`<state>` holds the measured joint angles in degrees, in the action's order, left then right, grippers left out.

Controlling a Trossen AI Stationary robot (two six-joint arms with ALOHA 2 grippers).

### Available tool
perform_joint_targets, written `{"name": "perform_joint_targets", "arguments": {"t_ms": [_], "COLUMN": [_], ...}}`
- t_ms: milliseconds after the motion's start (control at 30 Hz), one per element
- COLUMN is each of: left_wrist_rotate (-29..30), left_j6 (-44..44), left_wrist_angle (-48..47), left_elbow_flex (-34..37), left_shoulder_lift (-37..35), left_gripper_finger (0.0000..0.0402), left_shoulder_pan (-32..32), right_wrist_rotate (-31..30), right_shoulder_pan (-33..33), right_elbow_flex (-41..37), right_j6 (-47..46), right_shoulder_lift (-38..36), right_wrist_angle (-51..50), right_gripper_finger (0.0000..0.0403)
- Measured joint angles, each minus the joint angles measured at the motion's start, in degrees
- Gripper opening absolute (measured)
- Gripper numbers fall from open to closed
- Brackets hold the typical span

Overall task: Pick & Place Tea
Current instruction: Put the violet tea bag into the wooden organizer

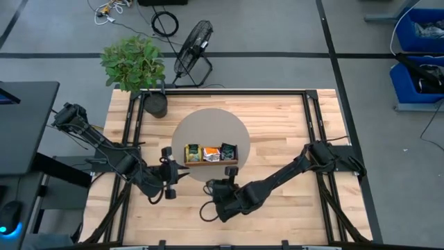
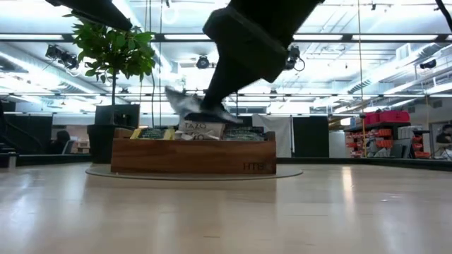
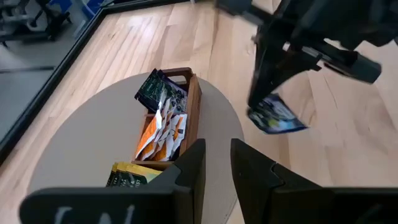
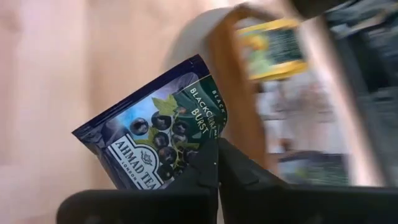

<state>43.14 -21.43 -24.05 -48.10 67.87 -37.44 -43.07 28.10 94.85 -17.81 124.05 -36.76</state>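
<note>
Just beside the wooden tray (image 1: 211,162), on its near side, a dark navy sachet (image 4: 163,134) hangs in the air, pinched by one corner in the right end effector (image 4: 216,163), whose fingers are clenched tight on it. The sachet is clear of the table (image 1: 291,201) and tilted. The rest of the tea sits upright in the tray: yellow-green packets (image 3: 131,175) at one end, orange-and-white ones (image 3: 163,132) in the middle, dark ones (image 3: 160,92) at the far end. The tray rests on a round pale mat (image 1: 208,125). The left end effector (image 1: 175,173) waits near the tray's yellow-green end, fingers slightly parted with nothing between them.

The grip looks thin to me: only a corner is caught, so a quick swing could let the packet twist or slip free. The two arms are also near each other, and a careless move could brush the tray or the waiting arm.

The held sachet reads "AHMAD TEA" and "BLACKCURRANT BURST", with berries pictured. The tray's front carries dark lettering that begins "HT".
</note>
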Motion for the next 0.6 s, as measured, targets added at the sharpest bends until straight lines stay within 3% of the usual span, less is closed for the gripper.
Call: {"name": "perform_joint_targets", "arguments": {"t_ms": [333,600], "left_wrist_rotate": [3.91,7.24], "left_j6": [-10.12,-13.27], "left_wrist_angle": [0.74,10.77], "left_elbow_flex": [0.00,-0.02], "left_shoulder_lift": [0.00,-0.01], "left_gripper_finger": [0.0080,0.0080], "left_shoulder_pan": [1.94,4.51], "right_wrist_rotate": [-25.37,-34.23], "right_shoulder_pan": [0.42,-0.83], "right_elbow_flex": [2.99,3.01], "right_j6": [0.54,2.12], "right_shoulder_lift": [-0.09,-0.13], "right_wrist_angle": [-2.66,-0.15], "right_gripper_finger": [0.0000,0.0000]}}
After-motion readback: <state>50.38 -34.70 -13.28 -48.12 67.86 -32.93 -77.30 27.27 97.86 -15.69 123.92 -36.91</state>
